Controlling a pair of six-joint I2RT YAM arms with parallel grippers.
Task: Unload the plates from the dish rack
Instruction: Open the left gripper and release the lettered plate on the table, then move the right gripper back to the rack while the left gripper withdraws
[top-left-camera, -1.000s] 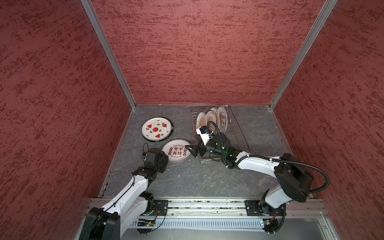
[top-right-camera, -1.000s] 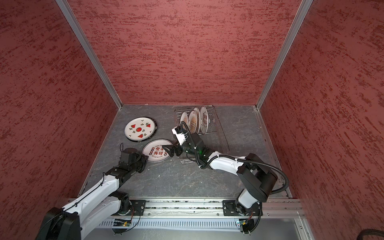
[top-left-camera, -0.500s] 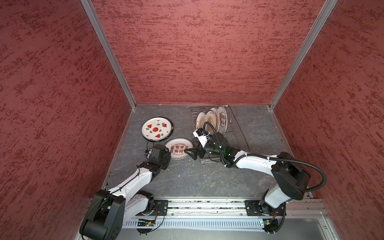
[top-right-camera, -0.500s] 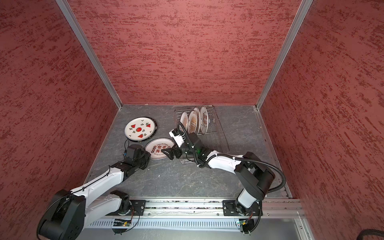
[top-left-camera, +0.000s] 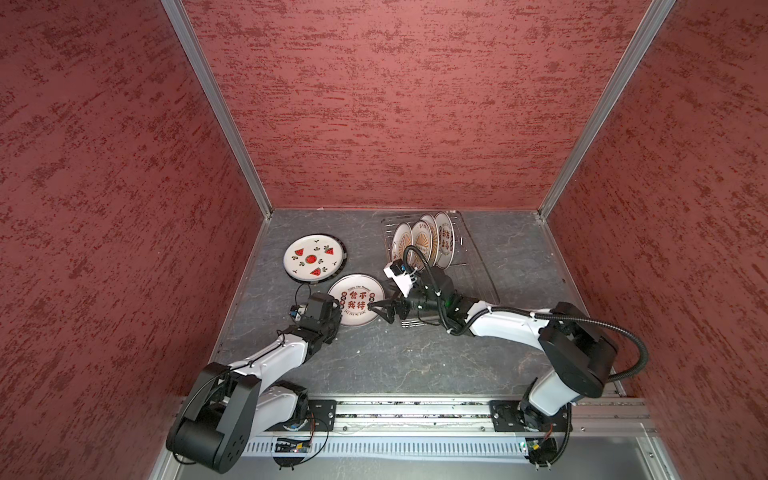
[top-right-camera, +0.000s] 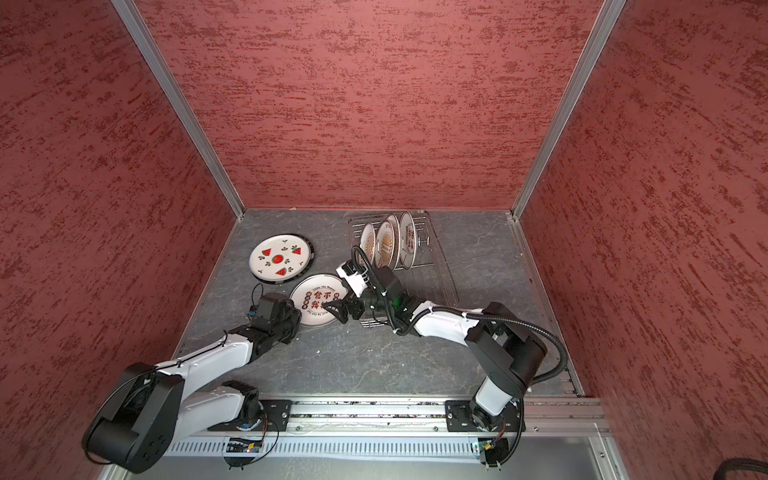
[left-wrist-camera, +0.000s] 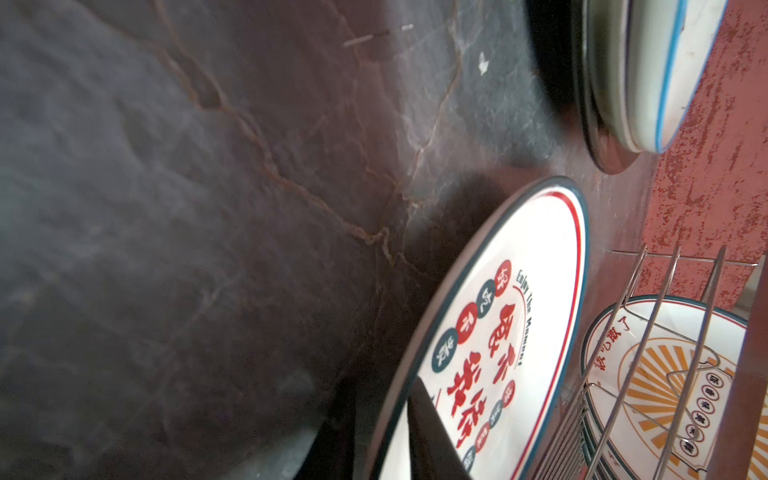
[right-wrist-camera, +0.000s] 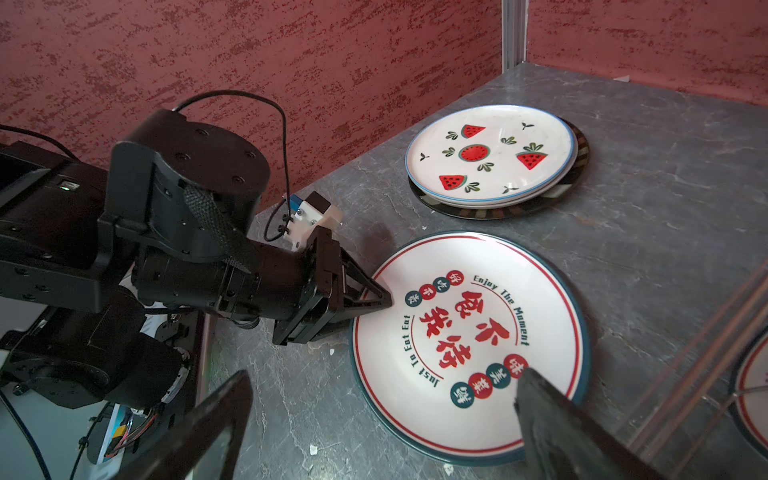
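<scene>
A white plate with red Chinese characters lies flat on the grey table. My left gripper is at its left rim, jaws a little apart, one finger above the rim and one below. My right gripper stands wide open at the plate's right rim, one finger over it. Several plates stand on edge in the dish rack at the back.
A watermelon plate tops a low stack with a larger dark-rimmed plate underneath, just behind the left gripper. Red walls close in three sides. The rack's near wires stand right beside the flat plate.
My left arm has lowered the plate to the table and its jaws have parted slightly. The right gripper stayed wide open and barely shifted.
</scene>
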